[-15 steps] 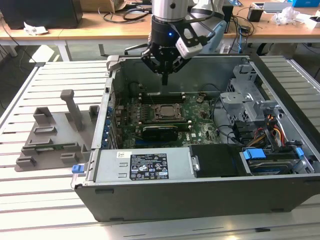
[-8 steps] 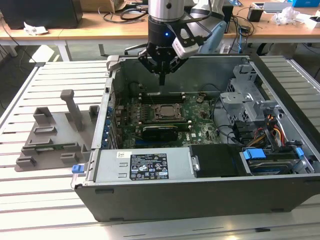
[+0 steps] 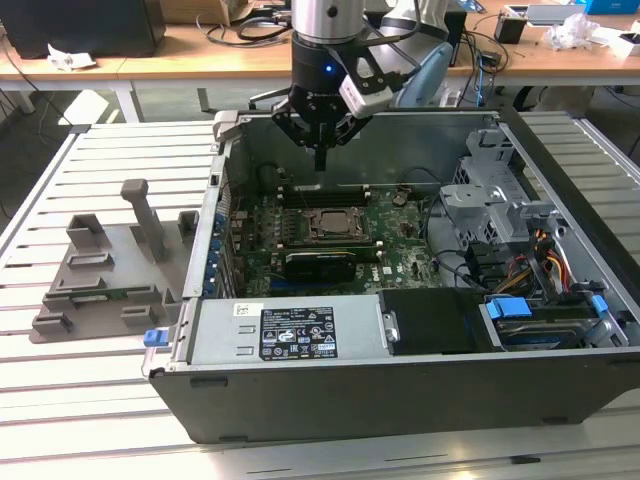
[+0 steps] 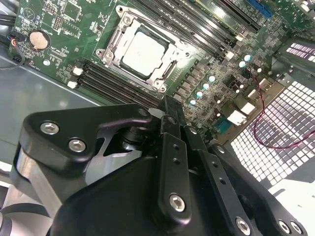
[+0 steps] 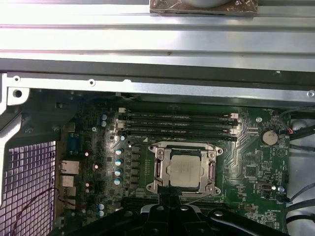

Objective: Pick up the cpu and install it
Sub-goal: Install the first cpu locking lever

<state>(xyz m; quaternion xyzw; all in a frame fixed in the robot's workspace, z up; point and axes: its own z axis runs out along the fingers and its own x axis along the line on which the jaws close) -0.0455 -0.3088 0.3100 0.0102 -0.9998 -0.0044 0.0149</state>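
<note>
The cpu [image 3: 333,222] lies flat inside the square metal socket frame [image 3: 312,222] on the green motherboard [image 3: 400,250], in the open computer case. In both wrist views its dull silver top shows, the cpu [image 4: 142,51] [image 5: 185,169] ringed by the socket frame [image 4: 110,46] [image 5: 158,169]. My gripper [image 3: 320,158] hangs in the air above the board, roughly above the socket and clear of the cpu. Its black fingers [image 4: 170,110] are pressed together with nothing between them. The gripper [image 5: 171,196] is shut and touches nothing.
Memory slots [image 5: 177,125] run beside the socket. The case's metal walls [image 3: 215,200] ring the board. A drive cage [image 3: 490,190] and cables [image 3: 545,255] fill the exterior view's right. A grey fixture plate [image 3: 100,275] with upright posts sits on the slatted table at the exterior view's left.
</note>
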